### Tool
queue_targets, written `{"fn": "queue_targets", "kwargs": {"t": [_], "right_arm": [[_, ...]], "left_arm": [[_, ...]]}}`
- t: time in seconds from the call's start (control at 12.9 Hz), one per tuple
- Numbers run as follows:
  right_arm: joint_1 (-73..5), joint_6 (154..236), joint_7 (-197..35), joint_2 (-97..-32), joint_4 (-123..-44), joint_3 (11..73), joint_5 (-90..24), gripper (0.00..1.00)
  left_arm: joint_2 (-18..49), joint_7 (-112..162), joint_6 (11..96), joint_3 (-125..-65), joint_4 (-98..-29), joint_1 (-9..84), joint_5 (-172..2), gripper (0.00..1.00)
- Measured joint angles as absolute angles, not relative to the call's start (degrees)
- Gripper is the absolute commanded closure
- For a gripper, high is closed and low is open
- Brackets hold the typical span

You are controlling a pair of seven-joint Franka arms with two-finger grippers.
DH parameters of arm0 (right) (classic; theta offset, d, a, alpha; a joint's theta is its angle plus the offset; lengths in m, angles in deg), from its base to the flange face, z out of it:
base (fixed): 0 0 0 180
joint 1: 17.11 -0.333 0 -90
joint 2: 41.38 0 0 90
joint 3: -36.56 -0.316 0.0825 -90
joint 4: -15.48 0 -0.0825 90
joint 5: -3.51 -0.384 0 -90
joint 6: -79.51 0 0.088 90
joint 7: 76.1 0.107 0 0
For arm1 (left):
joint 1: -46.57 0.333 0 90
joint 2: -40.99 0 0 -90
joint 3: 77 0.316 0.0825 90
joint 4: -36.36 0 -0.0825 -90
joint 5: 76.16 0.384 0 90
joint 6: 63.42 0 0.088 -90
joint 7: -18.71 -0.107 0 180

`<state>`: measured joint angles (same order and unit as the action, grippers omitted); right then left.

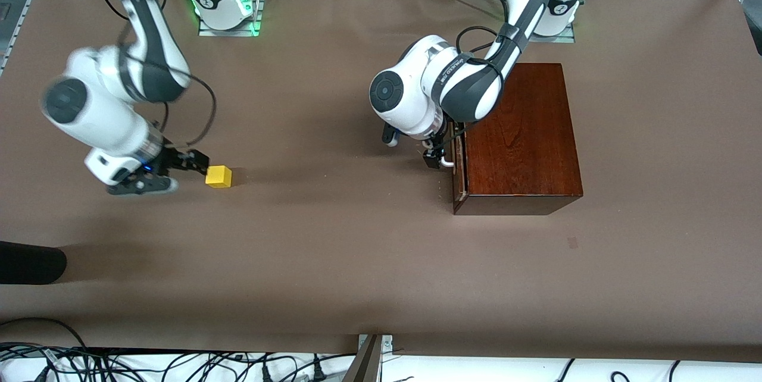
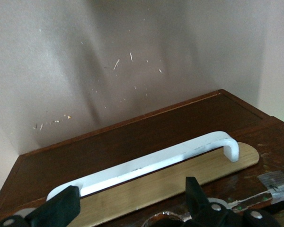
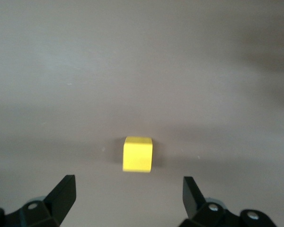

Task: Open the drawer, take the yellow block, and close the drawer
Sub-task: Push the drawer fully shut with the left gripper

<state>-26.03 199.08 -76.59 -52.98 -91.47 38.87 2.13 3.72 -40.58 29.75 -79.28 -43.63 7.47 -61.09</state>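
Note:
The yellow block sits on the brown table toward the right arm's end. My right gripper is high over the table and open, with the block well below the fingertips and untouched. The dark wooden box stands toward the left arm's end. Its drawer looks pushed in, with the front flush with the box. My left gripper is open at the drawer front. Its fingers stand apart along the white handle and do not clamp it.
A black object lies at the table's edge at the right arm's end, nearer the camera than the block. Cables run along the near edge. The arm bases stand at the table's top edge.

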Motion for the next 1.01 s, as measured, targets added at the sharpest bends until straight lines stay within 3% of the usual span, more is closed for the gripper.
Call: {"fn": "queue_targets", "kwargs": {"t": [0.54, 0.77, 1.01], "right_arm": [[-25.64, 175.51, -80.98, -43.12, -78.29, 38.77, 2.14, 0.00], [-25.58, 174.24, -81.07, -43.11, -77.12, 38.78, 2.14, 0.00], [-25.53, 174.24, -81.07, -43.76, -77.07, 38.81, 2.14, 0.00]], "left_arm": [[5.00, -38.28, 29.75, -79.33, -41.49, 7.60, -60.37, 0.00], [10.44, -23.34, 29.02, -79.24, -37.55, 7.76, -64.09, 0.00], [17.64, -13.15, 21.99, -78.47, -36.89, 13.82, -66.52, 0.00]]}}
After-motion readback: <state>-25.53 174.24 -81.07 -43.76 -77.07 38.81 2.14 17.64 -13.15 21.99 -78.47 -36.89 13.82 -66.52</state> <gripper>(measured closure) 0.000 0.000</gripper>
